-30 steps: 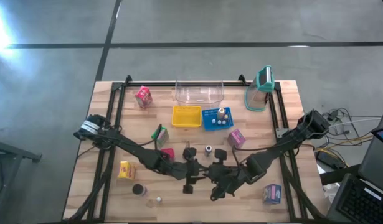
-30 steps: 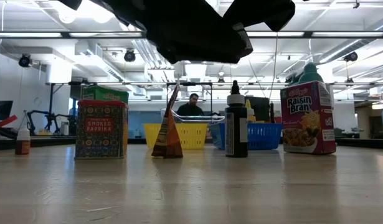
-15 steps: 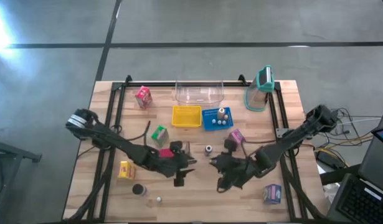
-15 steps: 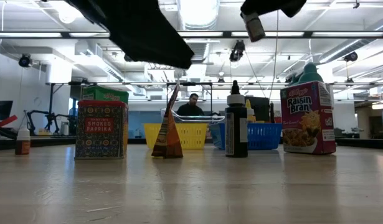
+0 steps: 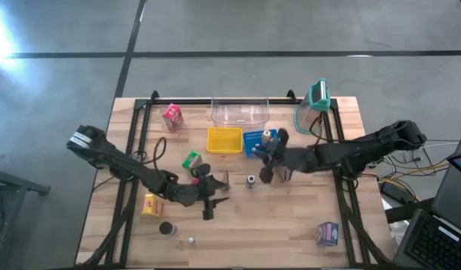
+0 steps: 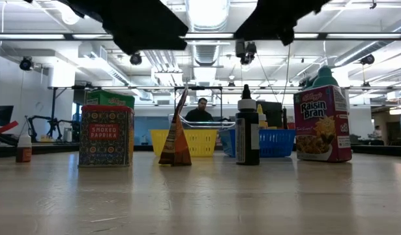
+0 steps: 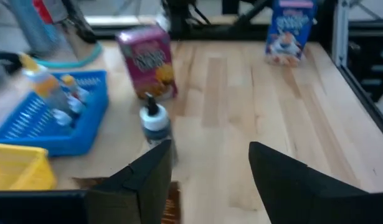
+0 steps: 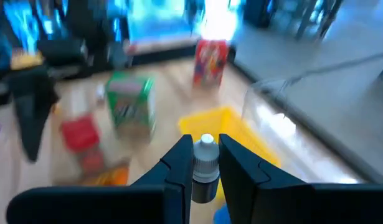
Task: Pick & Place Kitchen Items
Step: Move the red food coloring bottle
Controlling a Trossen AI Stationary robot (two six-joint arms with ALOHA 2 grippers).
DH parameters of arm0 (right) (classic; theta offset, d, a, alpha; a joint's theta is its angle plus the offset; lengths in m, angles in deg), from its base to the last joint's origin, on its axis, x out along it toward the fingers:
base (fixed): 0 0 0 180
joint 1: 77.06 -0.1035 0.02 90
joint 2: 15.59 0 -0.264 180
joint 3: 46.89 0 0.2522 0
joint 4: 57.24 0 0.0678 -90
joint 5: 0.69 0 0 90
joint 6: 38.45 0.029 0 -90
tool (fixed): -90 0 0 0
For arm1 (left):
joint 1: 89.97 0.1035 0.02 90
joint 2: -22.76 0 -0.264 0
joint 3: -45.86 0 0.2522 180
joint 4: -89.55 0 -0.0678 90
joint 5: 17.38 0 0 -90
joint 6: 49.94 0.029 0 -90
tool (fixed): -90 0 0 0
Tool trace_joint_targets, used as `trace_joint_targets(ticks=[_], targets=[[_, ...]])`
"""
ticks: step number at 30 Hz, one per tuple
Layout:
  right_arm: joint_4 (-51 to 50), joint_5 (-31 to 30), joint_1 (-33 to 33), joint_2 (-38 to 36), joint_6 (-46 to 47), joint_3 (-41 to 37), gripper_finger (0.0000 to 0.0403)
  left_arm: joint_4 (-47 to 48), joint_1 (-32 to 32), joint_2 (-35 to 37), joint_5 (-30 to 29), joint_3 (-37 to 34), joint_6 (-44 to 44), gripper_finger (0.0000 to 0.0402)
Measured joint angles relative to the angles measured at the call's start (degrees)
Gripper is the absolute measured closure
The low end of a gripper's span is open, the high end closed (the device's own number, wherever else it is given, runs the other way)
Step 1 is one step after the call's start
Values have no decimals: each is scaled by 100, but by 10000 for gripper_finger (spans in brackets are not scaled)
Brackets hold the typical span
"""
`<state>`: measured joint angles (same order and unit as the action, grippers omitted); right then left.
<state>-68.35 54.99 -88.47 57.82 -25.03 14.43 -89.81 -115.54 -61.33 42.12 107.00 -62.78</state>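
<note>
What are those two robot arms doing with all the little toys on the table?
They are sorting small kitchen things. The right end effector is shut on a small bottle with a white cap and holds it up near the blue basket and the yellow basket. The left end effector is open and empty, above the middle of the table, close to a dark bottle. Little cartons stand around them.
</note>
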Motion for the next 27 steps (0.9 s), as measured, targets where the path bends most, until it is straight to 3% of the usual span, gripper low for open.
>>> trace_joint_targets(ticks=[6,13,21,27], targets=[[1888,43,582,-46,-588,-1027,348,-398,-30,193,-306,-172,284,183],[2627,161,1015,435,-416,-1325,348,-536,-4,223,-624,-121,690,183],[2761,-254,1056,1037,-393,-1051,349,-340,-2,277,-865,-127,695,183],[2322,127,1065,703,-476,-1039,349,-314,1,277,-865,-188,598,183]])
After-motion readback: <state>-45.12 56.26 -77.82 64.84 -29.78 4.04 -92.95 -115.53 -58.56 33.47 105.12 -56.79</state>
